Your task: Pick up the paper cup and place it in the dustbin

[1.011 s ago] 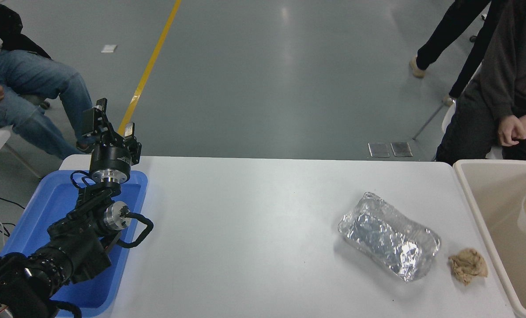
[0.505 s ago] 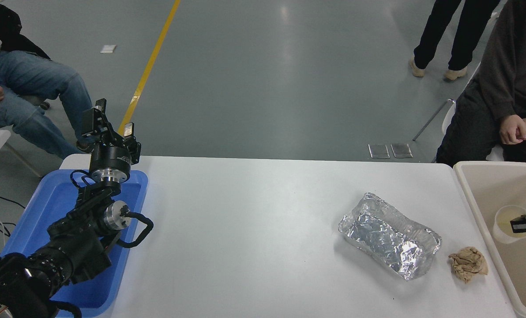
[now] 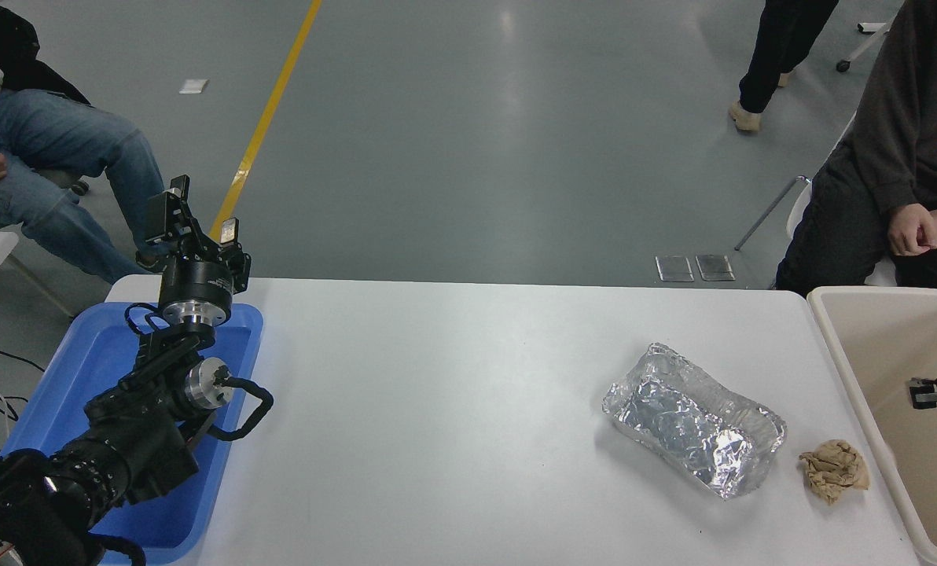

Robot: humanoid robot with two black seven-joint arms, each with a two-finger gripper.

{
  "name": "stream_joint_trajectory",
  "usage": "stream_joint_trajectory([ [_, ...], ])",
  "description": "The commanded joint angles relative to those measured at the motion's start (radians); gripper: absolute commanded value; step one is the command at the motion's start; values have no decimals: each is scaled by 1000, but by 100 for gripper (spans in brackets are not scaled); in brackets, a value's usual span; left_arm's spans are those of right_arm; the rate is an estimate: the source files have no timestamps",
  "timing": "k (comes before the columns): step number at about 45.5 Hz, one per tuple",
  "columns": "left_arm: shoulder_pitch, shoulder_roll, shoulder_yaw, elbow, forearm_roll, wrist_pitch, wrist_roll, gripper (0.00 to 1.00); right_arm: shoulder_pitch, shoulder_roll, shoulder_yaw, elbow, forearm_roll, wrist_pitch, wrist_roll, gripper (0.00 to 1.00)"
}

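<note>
The beige dustbin [image 3: 831,346] stands at the table's right end, partly cut off by the picture's edge. My right gripper [image 3: 918,392] reaches in from the right edge over the bin's inside; its fingers stand apart with nothing between them. The paper cup does not show anywhere in view. My left arm is parked at the lower left over the blue tray, with its gripper [image 3: 198,214] open and pointing level toward the table's far side.
A crinkled silver foil container [image 3: 694,419] lies on the white table [image 3: 437,409] right of the middle. A crumpled brown paper wad [image 3: 833,469] lies beside the bin's rim. A blue tray [image 3: 91,369] sits at the left. People sit at the far left and far right.
The paper cup, held at its rim over the bin half a second ago, is gone from view. The right gripper stays over the bin, now empty.
</note>
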Motion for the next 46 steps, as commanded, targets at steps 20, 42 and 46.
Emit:
stream_joint_trajectory([
  [20, -1, -2, 0, 0, 0, 0, 0, 100, 665, -139, -116, 681, 81, 212, -4, 100],
  [42, -1, -2, 0, 0, 0, 0, 2, 100, 1134, 37, -455, 1048, 315, 393, -8, 100],
  [46, -1, -2, 0, 0, 0, 0, 0, 100, 1191, 115, -474, 1058, 325, 426, -9, 100],
])
